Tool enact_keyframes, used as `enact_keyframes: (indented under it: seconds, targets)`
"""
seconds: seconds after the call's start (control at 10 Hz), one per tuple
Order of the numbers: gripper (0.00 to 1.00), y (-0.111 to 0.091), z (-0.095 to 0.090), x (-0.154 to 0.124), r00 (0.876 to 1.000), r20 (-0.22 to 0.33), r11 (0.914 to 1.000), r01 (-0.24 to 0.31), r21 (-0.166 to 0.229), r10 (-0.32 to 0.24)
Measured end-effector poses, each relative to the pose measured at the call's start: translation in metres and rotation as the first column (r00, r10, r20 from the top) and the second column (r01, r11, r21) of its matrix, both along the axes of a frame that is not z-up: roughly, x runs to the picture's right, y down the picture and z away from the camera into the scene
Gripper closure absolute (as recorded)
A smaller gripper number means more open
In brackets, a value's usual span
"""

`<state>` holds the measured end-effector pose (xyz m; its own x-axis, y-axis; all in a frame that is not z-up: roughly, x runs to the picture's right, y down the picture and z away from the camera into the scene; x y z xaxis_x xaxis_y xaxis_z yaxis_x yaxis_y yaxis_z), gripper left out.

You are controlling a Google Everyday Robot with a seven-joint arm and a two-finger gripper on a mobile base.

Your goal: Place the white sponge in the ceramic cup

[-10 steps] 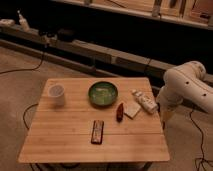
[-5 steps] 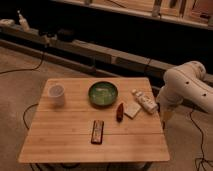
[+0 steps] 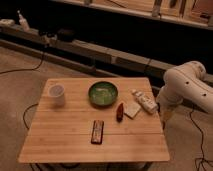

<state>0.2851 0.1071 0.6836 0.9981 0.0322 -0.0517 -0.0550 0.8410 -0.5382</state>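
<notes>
The gripper (image 3: 165, 116) is hanging beside the table (image 3: 65, 135) edge (open or closed, cannot tell). The white sponge (image 3: 132, 109) is lying near it; the ceramic cup (image 3: 56, 93) is sitting well away, across the table.

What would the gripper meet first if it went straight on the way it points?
The gripper points down just off the right edge of the table; its way looks free down to the floor, though depth is unclear.
</notes>
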Motion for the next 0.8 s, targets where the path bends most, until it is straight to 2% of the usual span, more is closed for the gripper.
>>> enact_keyframes:
  seconds: [0.5,0.6,0.8]
  targets:
    - [0.35,-0.001,0.001,-0.001,1.0,0.006,1.0,-0.002,-0.001,0.002]
    - [0.35,-0.004,0.004,-0.007,0.999,0.035,0.9999,0.009,-0.009,-0.009]
    - [0.35,-0.023,0.022,-0.031,0.989,0.136,0.9979,0.06,-0.023,-0.057]
